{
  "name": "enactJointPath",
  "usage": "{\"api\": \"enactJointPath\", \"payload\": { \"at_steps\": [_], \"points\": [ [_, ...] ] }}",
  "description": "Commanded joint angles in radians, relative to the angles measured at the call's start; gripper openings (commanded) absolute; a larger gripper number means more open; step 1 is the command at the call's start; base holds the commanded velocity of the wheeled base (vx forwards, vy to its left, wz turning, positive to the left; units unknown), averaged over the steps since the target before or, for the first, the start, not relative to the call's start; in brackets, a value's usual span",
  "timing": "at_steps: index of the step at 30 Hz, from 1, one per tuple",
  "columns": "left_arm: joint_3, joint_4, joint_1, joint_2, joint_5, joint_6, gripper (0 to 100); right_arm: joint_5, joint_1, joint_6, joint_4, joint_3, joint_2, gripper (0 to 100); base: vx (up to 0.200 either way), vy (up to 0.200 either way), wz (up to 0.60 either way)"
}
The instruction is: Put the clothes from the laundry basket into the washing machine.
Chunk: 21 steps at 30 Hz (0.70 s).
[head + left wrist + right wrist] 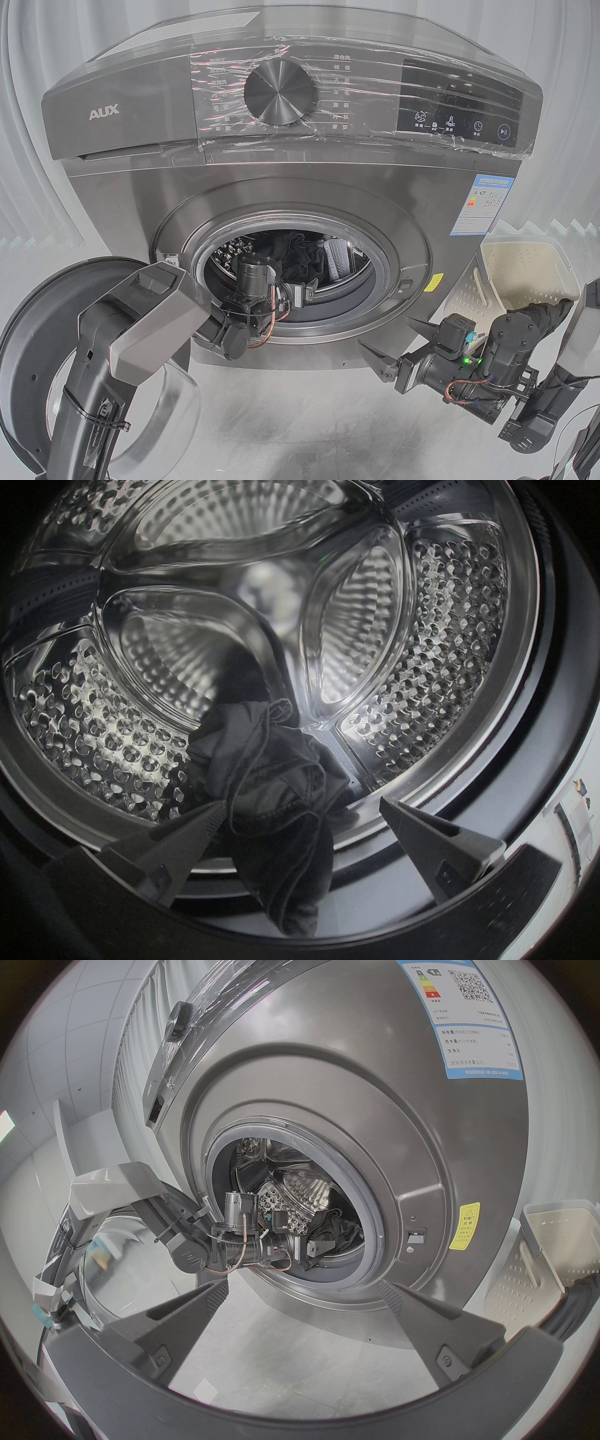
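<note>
The silver washing machine (294, 187) stands with its round door (31, 350) swung open to the left. Dark clothes (299, 252) lie inside the drum. My left gripper (314, 286) is inside the drum mouth. In the left wrist view my left gripper (300, 811) is open, and a dark garment (269, 780) lies bunched between its fingers, one end hanging over the drum's lip. My right gripper (382, 333) hangs open and holds nothing, low in front of the machine beside the cream laundry basket (565, 262). In the right wrist view my right gripper (303, 1291) faces the drum opening.
The basket's (556, 1241) pale perforated inside shows, with dark clothes in it. The open door (112, 1260) takes up the space low on the left. Bare grey floor (325, 419) spreads in front of the machine. White curtains hang behind.
</note>
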Motion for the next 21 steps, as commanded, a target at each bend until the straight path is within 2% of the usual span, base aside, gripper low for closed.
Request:
{"api": "enactJointPath", "payload": {
  "at_steps": [1, 5, 6, 9, 21],
  "points": [
    [0.031, 0.005, -0.004, -0.018, -0.001, 0.001, 100, 0.000, 0.001, 0.000, 0.000, 0.001, 0.002, 100, 0.000, 0.000, 0.00],
    [0.034, 0.007, -0.005, -0.006, -0.001, 0.007, 100, 0.000, 0.001, 0.000, 0.000, 0.001, 0.002, 100, 0.000, 0.000, 0.00],
    [0.034, 0.005, -0.005, -0.004, -0.001, 0.016, 0, 0.000, 0.001, 0.000, 0.000, 0.000, 0.002, 100, 0.000, 0.000, 0.00],
    [0.037, 0.005, -0.005, 0.005, -0.001, 0.022, 0, 0.000, 0.000, 0.000, 0.000, 0.000, 0.002, 100, 0.000, 0.000, 0.00],
    [-0.006, 0.001, -0.010, 0.005, 0.011, 0.017, 0, 0.002, 0.001, 0.000, 0.000, -0.002, 0.002, 100, 0.000, 0.000, 0.00]
  ]
}}
